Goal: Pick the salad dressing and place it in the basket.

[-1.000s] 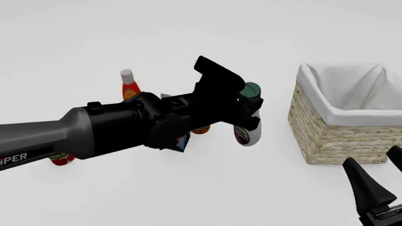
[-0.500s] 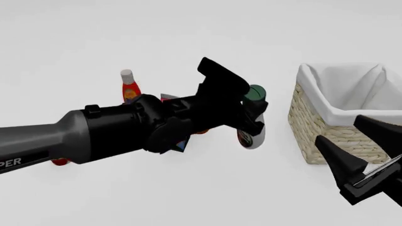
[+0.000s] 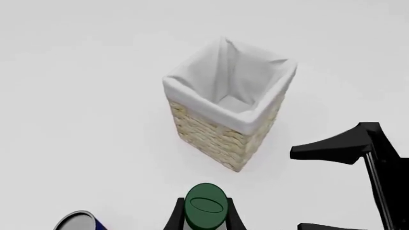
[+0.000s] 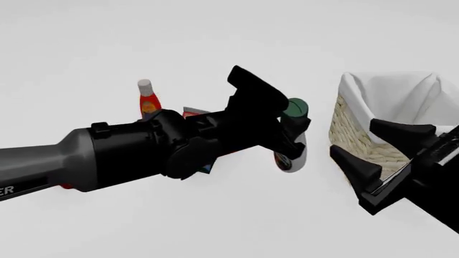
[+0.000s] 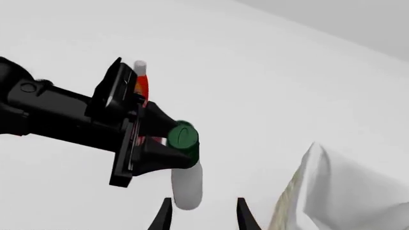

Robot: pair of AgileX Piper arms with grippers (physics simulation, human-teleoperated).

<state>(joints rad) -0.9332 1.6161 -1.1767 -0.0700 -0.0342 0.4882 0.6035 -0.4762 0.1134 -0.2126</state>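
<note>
Beside the basket (image 4: 358,134), left pincer (image 4: 295,129) grips the salad dressing (image 4: 293,153).

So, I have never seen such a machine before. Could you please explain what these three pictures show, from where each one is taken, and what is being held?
These are simulator renders of two robot arms at a white table. The front view looks over both arms from behind. The other two views come from a small camera behind each gripper.

The left gripper holds the salad dressing, a white bottle with a dark green cap, gripped near its neck and hanging lifted above the table. The right gripper is open and holds nothing; it sits in front of the basket, a wicker box with white cloth lining that looks empty as far as the inside shows.

Behind the left arm stand a red bottle and some other groceries, mostly hidden.
</note>
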